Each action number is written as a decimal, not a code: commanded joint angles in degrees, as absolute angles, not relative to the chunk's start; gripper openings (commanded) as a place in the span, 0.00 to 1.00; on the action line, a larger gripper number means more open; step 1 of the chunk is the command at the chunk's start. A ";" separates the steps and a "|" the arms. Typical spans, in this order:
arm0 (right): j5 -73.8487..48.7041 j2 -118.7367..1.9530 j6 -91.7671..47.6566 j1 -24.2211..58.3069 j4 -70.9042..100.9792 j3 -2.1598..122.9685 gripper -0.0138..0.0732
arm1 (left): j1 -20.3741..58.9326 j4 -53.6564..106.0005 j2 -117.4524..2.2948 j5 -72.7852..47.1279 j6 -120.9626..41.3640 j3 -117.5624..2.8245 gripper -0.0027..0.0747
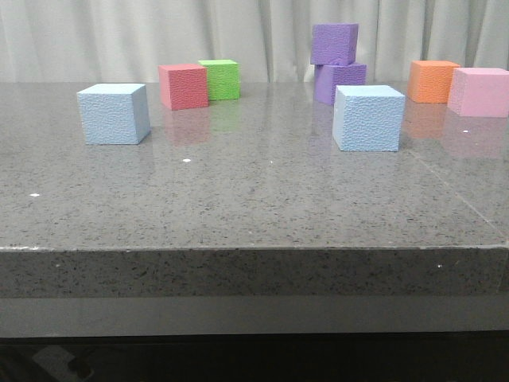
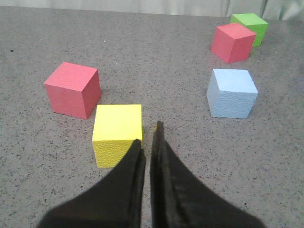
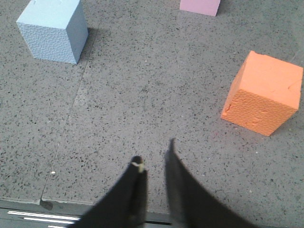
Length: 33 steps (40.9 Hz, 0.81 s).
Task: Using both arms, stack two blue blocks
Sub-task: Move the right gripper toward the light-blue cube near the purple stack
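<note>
Grey speckled table, front edge straight across, bare stone behind it. Two blue blocks sit apart, unstacked: left blue block well left, right blue block right of centre, wide open stone between them. Behind: red cube touching or nearly touching green cube; purple cubes stacked two high, just behind the right blue block; orange cube beside pink cube at far right.

Left gripper: fingers nearly together, holding nothing, tips well above the table.

Right gripper: narrow gap, probably shut, empty, near the table's edge; clear stone ahead.
</note>
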<state>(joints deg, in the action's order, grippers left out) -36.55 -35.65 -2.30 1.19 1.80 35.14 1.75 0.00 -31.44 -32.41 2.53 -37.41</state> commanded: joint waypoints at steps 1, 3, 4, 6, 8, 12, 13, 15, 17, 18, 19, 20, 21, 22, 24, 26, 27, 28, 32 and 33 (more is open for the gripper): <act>-32.73 -36.08 -2.51 1.26 1.75 36.73 0.63 | 1.75 0.00 -32.22 -28.41 3.08 -39.40 0.27; -33.08 -36.08 -2.51 1.26 1.75 36.73 0.73 | 1.75 0.00 -32.22 -28.28 3.08 -39.40 0.38; -33.38 -36.08 -2.51 1.26 1.75 36.73 0.78 | 1.75 0.00 -32.22 -28.28 3.08 -39.40 0.44; -33.83 -36.33 -2.51 1.26 2.12 36.73 0.83 | 1.75 0.00 -32.22 -28.17 3.08 -39.40 0.53; -34.09 -36.69 -2.56 1.40 3.00 36.96 0.84 | 2.25 0.39 -32.22 -28.20 3.08 -39.40 0.58; -34.52 -37.86 -4.58 3.45 5.25 38.24 0.84 | 4.41 0.55 -32.22 -28.20 3.08 -39.40 0.59; -34.89 -38.35 -5.47 4.13 5.84 38.93 0.84 | 5.12 0.55 -32.22 -28.20 3.08 -39.40 0.59; -35.79 -39.22 -7.09 5.90 7.05 40.32 0.84 | 7.06 0.55 -32.22 -28.20 3.08 -39.40 0.59; -37.27 -40.63 -7.83 7.90 8.24 42.24 0.84 | 9.13 0.55 -32.22 -28.20 2.97 -39.40 0.59; -38.09 -41.58 -7.83 8.79 8.67 43.38 0.84 | 10.24 0.41 -32.22 -28.20 2.97 -39.40 0.59; -38.68 -42.35 -7.83 9.98 8.92 44.29 0.84 | 10.76 0.41 -32.22 -28.20 2.97 -39.40 0.59; -39.26 -43.15 -7.83 10.85 9.01 45.18 0.84 | 11.74 0.41 -32.22 -28.20 2.97 -39.40 0.59; -39.96 -44.32 -7.83 11.70 9.07 46.39 0.84 | 12.63 0.41 -32.22 -28.20 2.97 -39.40 0.59; -40.38 -45.37 -7.77 12.79 9.12 47.26 0.84 | 13.20 0.41 -32.22 -28.20 2.97 -39.40 0.59; -41.11 -47.84 -7.64 14.30 9.12 49.31 0.84 | 14.27 0.41 -32.22 -28.20 2.97 -39.40 0.59; -41.68 -50.57 -6.61 16.09 9.12 51.46 0.84 | 14.98 0.41 -32.22 -28.20 2.97 -39.40 0.59; -41.83 -52.20 -6.04 16.66 9.12 52.41 0.84 | 15.11 0.41 -32.22 -28.20 2.97 -39.40 0.59; -42.01 -53.45 -5.13 17.35 9.12 53.69 0.84 | 15.24 0.41 -32.22 -28.20 2.97 -39.40 0.59; -42.86 -59.70 -2.44 19.04 8.67 58.49 0.84 | 15.38 0.41 -32.22 -28.20 2.97 -39.40 0.59; -42.87 -61.07 -1.45 19.44 8.44 59.56 0.84 | 15.38 0.41 -32.22 -28.20 2.97 -39.40 0.59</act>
<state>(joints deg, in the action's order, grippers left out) -45.18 -57.37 -3.98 18.28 8.49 54.30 14.90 0.00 -31.62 -32.41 2.53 -37.41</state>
